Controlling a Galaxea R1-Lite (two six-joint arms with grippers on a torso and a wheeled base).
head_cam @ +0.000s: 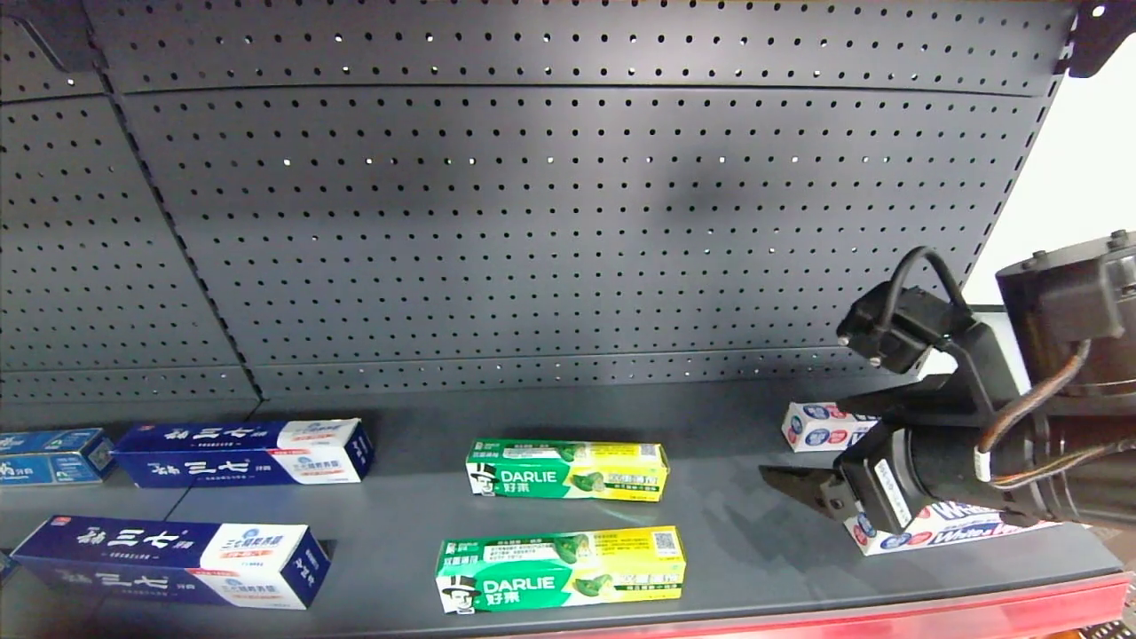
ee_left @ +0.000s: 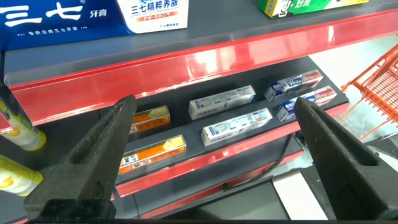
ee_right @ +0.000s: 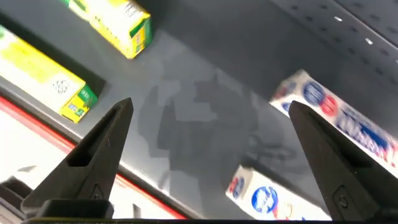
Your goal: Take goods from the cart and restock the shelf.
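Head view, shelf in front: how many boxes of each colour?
Dark blue boxes: 2
Light blue box: 1
Green boxes: 2
White boxes: 2
Total: 7

The right arm [head_cam: 958,461] hides part of the front white toothpaste box [head_cam: 914,535] and the far end of the rear white box [head_cam: 816,426]. The head view's left edge cuts off the light blue box [head_cam: 53,454].

On the shelf [head_cam: 737,568] — boxes [head_cam: 568,470] paired left, centre, right, one behind another
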